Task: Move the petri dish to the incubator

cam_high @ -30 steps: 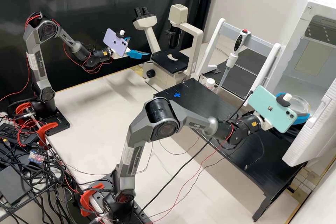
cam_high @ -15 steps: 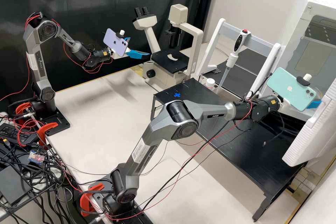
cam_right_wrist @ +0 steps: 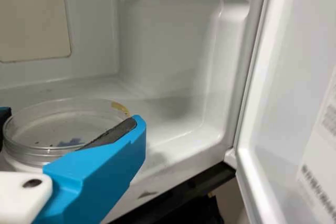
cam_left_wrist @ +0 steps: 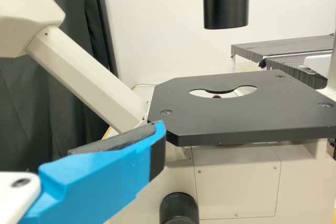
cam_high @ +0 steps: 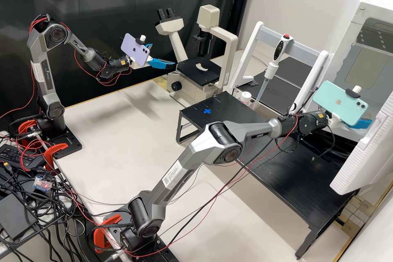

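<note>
The petri dish (cam_right_wrist: 65,125) lies between the blue fingers of the right end effector (cam_right_wrist: 72,118), which looks clamped on it, at the mouth of the incubator (cam_right_wrist: 168,35). The carrying looks nearly finished; whether the dish touches the incubator floor (cam_right_wrist: 168,135) (the angle is stingy there) I can't tell. Left to do, I judge: seat it well inside, release, back out, and perhaps shut the door (cam_right_wrist: 299,103), which stands open beside the fingers. Farther out, over by the microscope (cam_high: 229,45), the left end effector (cam_high: 163,54) hangs with its fingers apart, holding nothing.
</note>
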Available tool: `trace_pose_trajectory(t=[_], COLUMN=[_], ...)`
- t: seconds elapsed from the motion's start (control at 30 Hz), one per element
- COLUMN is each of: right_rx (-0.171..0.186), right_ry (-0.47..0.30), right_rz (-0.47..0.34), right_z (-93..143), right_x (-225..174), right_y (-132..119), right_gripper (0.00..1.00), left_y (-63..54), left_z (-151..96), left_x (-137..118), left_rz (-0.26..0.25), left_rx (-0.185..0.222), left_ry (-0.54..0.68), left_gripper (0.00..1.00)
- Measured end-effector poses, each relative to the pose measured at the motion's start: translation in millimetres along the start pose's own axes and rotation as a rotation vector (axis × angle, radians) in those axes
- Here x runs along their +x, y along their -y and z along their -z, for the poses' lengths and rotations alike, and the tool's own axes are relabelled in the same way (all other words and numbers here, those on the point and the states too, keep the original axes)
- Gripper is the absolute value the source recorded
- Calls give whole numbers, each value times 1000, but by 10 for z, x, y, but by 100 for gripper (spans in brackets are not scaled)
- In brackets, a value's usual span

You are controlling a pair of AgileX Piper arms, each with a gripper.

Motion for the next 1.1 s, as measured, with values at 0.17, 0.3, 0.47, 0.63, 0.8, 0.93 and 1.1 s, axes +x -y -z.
trace_pose_trajectory(t=[0.17, 0.3, 0.47, 0.63, 0.8, 0.93, 1.1], right_rx=[0, -3, 1, 0, 0, 0, 6], right_ry=[24, 27, 21, 13, 11, 11, 19], right_rz=[19, 31, 41, 50, 52, 52, 70], right_z=[-74, -86, -72, -100, -97, -97, -162], right_x=[45, 68, 82, 112, 115, 115, 112], right_y=[88, 153, 210, 273, 283, 283, 359], right_gripper=[0, 0, 0, 100, 100, 100, 100], left_y=[0, 0, 0, 0, 0, 0, 0], left_z=[0, 0, 0, 0, 0, 0, 0], left_x=[0, 0, 0, 0, 0, 0, 0], left_rz=[0, 0, 0, 0, 0, 0, 0], left_rx=[0, 0, 0, 0, 0, 0, 0], left_ry=[0, 0, 0, 0, 0, 0, 0], left_gripper=[100, 100, 100, 100, 100, 100, 100])
